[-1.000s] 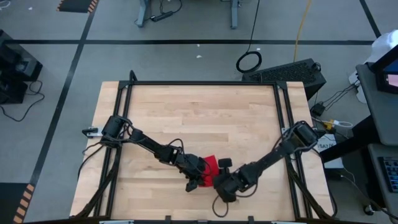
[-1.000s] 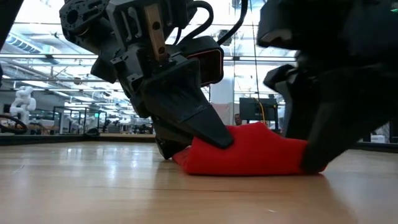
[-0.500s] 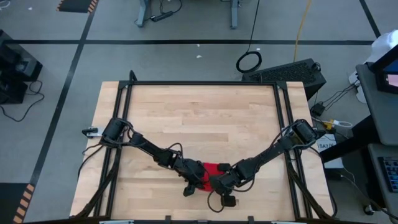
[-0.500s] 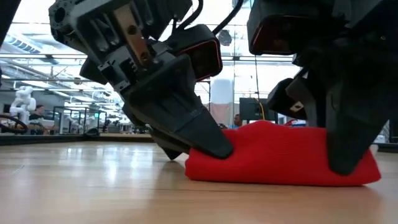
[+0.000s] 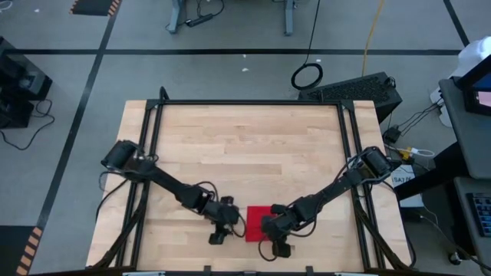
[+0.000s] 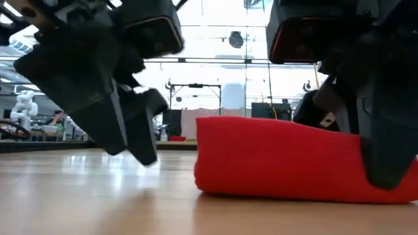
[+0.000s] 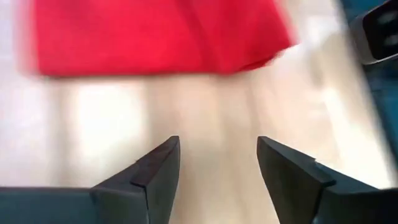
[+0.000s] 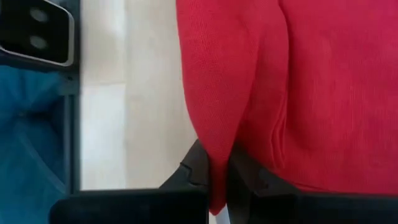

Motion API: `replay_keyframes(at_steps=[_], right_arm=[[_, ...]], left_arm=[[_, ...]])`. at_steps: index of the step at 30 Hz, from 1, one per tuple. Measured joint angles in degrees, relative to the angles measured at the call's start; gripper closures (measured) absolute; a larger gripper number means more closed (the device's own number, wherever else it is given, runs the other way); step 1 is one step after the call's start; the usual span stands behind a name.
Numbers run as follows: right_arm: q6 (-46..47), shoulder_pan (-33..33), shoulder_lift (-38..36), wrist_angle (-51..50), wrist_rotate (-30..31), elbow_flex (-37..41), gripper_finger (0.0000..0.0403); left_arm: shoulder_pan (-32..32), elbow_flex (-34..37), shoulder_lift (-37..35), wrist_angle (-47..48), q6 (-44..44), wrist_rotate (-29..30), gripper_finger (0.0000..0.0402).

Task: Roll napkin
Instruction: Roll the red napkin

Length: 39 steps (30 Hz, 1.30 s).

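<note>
The red napkin (image 5: 257,222) lies as a thick folded bundle (image 6: 287,156) on the wooden table, near its front edge. My left gripper (image 5: 224,225) stands open just to the napkin's left, slightly above the wood (image 6: 134,140), with bare table between its fingers (image 7: 217,162) and the napkin (image 7: 155,31) ahead of them. My right gripper (image 5: 270,227) is shut on the napkin's right end (image 6: 385,156). My right gripper pinches a raised fold of the napkin (image 8: 214,146) between its two fingers (image 8: 194,167), at the bundle's right end. The fingers slant down at it from the table's right side. The napkin rests on the table, soft and slack.
Black frame rails (image 5: 153,130) run along the table's left, right and far sides. The far half of the wooden top (image 5: 245,138) is bare. The table's front edge lies close behind both grippers.
My left gripper has opened, let go of the napkin's left end and drawn back toward the table's left edge, rising a little. The napkin bundle has shifted toward the near edge with my right gripper on its right end.
</note>
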<state>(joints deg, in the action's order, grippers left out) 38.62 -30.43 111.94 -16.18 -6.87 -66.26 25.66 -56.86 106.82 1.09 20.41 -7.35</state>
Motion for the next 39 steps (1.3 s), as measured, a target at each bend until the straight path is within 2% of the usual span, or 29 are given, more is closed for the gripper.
replay_keyframes(at_steps=[2, 4, 11, 14, 17, 20, 25, 33, 36, 39], right_arm=[[1.2, 0.1, 0.0, 3.3, -0.9, 1.6, 0.0395], [2.2, 0.4, 0.0, 6.1, -2.2, 3.0, 0.0395], [3.2, 1.5, 0.1, 7.4, -4.9, 3.8, 0.0395], [3.2, 2.5, 0.1, 7.5, -6.4, 3.8, 0.0395], [3.4, 3.6, 0.2, 7.5, -8.6, 3.8, 0.0395], [3.4, 4.5, 0.2, 8.1, -10.4, 3.9, 0.0394], [3.1, 6.0, 0.2, 8.1, -10.7, 3.9, 0.0394], [2.5, 9.1, 0.3, 7.5, -14.7, 3.9, 0.0394], [2.5, 10.1, 0.3, 7.5, -16.0, 4.0, 0.0394], [2.5, 10.6, 0.3, 7.5, -16.2, 4.0, 0.0394]], left_arm=[[1.9, 0.0, -1.3, 1.9, -1.7, 5.5, 0.0183], [5.0, 0.0, -1.5, -0.2, -3.4, 10.8, 0.0183], [14.3, -0.2, 1.8, -19.1, -13.4, 30.9, 0.0182], [16.4, -0.2, 3.2, -22.7, -18.8, 38.5, 0.0182], [16.8, -0.2, 5.0, -24.5, -22.1, 39.9, 0.0182], [16.7, -0.2, 7.3, -29.0, -25.7, 38.7, 0.0185], [16.8, -0.3, 11.4, -35.9, -32.6, 37.5, 0.0224], [17.4, -0.4, 11.7, -36.6, -30.4, 38.9, 0.0312], [17.6, -0.4, 11.7, -35.1, -30.3, 39.2, 0.0325], [17.4, -0.4, 11.7, -34.3, -30.1, 44.3, 0.032]])
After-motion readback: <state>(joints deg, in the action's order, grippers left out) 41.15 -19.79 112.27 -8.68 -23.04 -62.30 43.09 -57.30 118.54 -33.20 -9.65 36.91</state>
